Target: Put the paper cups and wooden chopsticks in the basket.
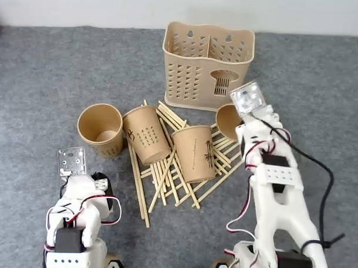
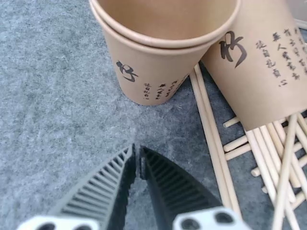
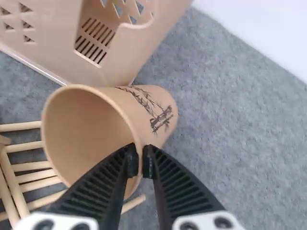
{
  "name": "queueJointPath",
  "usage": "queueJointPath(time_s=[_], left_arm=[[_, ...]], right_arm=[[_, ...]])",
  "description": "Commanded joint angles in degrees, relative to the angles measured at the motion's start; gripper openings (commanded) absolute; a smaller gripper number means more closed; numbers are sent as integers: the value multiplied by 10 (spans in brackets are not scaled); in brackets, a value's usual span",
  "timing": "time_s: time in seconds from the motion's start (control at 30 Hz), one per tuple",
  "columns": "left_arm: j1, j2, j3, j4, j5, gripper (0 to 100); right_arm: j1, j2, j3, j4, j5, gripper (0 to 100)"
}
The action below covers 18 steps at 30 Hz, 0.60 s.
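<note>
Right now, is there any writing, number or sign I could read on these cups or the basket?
Upright cup: one large brush character and columns of small ones, too small to read surely.
Lying cup: the same kind of print, also not readable with certainty.
Cup by the basket: a bamboo drawing, no legible words.
Basket: none.
</note>
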Motion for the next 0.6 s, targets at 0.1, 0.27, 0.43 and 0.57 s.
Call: queueJointPath(time_s=[0.1, 0.27, 0.43, 0.57], left_arm=[[-2, -8, -11, 2, -2, 14], [-2, -8, -11, 2, -2, 14], [-2, -8, -11, 2, -2, 14], [-2, -8, -11, 2, -2, 14]], right_arm=[[21, -8, -119, 172, -18, 9], [8, -70, -212, 347, -64, 9], [-44, -150, -299, 502, -69, 9], [-96, -174, -375, 596, -83, 9]])
